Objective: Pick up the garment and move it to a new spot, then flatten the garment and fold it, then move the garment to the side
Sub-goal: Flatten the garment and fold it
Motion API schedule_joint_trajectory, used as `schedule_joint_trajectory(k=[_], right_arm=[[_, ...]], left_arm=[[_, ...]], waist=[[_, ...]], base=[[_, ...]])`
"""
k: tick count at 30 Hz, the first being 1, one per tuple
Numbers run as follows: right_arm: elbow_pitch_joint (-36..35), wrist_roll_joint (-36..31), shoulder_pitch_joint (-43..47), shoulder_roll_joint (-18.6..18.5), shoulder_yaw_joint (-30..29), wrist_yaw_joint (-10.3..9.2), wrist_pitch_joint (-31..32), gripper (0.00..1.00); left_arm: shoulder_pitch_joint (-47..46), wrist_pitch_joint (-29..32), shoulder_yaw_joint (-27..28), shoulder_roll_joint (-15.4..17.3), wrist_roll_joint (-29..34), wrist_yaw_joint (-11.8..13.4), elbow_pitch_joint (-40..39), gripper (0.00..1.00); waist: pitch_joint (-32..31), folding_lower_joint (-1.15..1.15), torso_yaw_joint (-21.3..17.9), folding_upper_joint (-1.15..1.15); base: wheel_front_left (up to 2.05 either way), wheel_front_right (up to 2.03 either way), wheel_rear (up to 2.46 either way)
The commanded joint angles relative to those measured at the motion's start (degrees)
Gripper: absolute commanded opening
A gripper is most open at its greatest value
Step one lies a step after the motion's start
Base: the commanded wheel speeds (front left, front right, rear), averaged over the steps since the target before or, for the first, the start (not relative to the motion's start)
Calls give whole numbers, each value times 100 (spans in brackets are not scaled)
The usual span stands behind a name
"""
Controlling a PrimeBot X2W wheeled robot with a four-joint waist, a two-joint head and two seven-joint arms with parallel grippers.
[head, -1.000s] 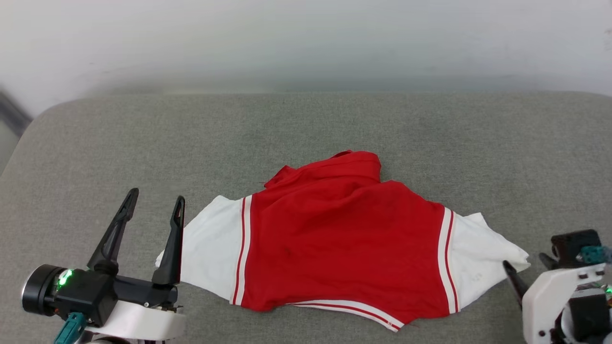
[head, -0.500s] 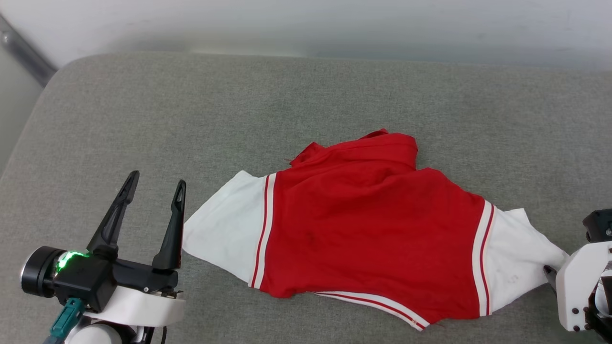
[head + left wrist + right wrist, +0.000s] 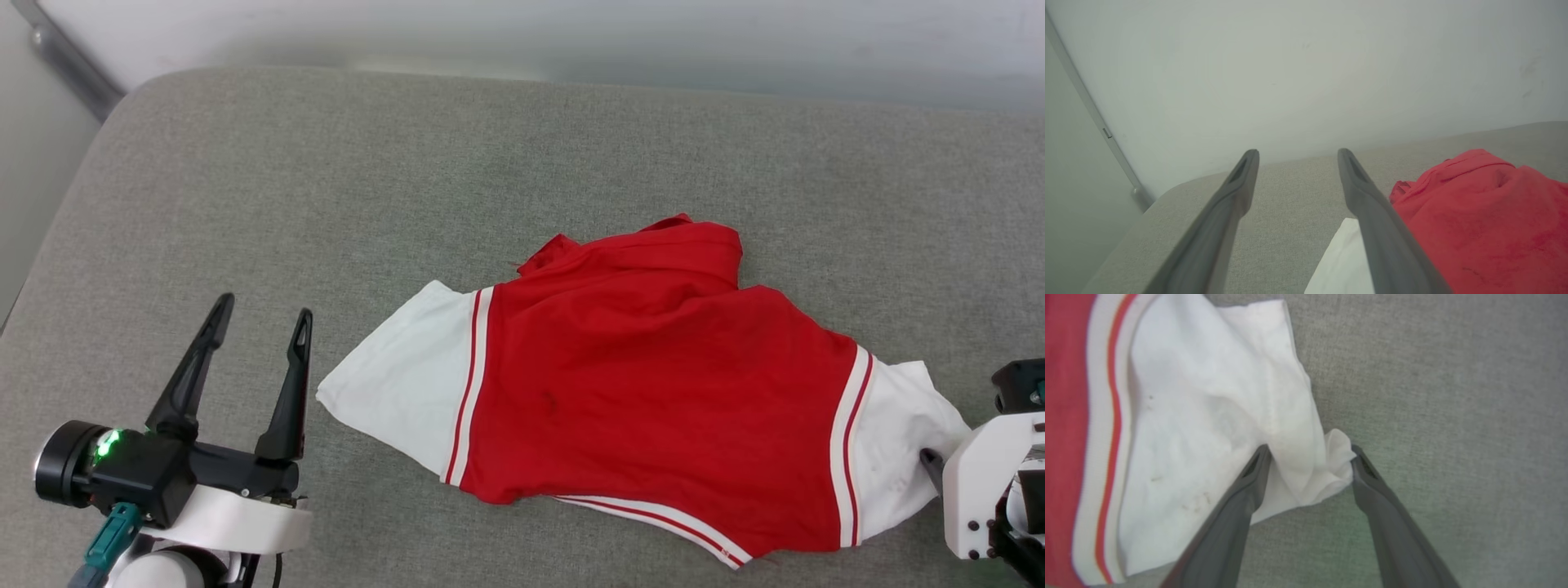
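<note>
Garment (image 3: 653, 384) lies flat-ish on grey cushion (image 3: 326, 163), long axis running L–R, collar to far side, a white sleeve at each end. R gripper (image 3: 1310, 457) is nearer to a hold: jaws spread wide, straddling bunched tip of right sleeve (image 3: 1216, 400), cloth betw. fingers, not pinched yet. L gripper (image 3: 262, 309) also spread, empty, just left of left sleeve (image 3: 400, 392), fingers pointing far. Next move prob. R closing on that tip.
</note>
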Motion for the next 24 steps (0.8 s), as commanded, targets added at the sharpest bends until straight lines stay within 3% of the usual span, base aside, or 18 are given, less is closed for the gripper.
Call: schedule_joint_trajectory(k=[1,6,13,19,24], right_arm=[[250,2,94,67,103,0,7,0],[241,-41,228,-86,-95,-4,-232,0],[-332,29,613,-119,-613,-3,-174,0],[-959,118,895,40,-791,-3,41,0],[-1312,103,868,117,-731,-3,109,0]], left_arm=[[-4,-15,11,-21,-8,-20,64,100],[152,-15,47,17,-69,-55,273,100],[312,89,-11,169,-213,-83,601,100],[309,1104,-405,491,-613,-114,632,100],[144,2459,-725,837,-1087,-119,433,100]], waist=[[-47,0,-8,0],[-231,0,-145,0],[-352,0,-412,0],[-259,0,-650,0],[-93,0,-805,0]], base=[[0,0,0],[0,0,0],[0,0,0],[0,0,0],[0,0,0]])
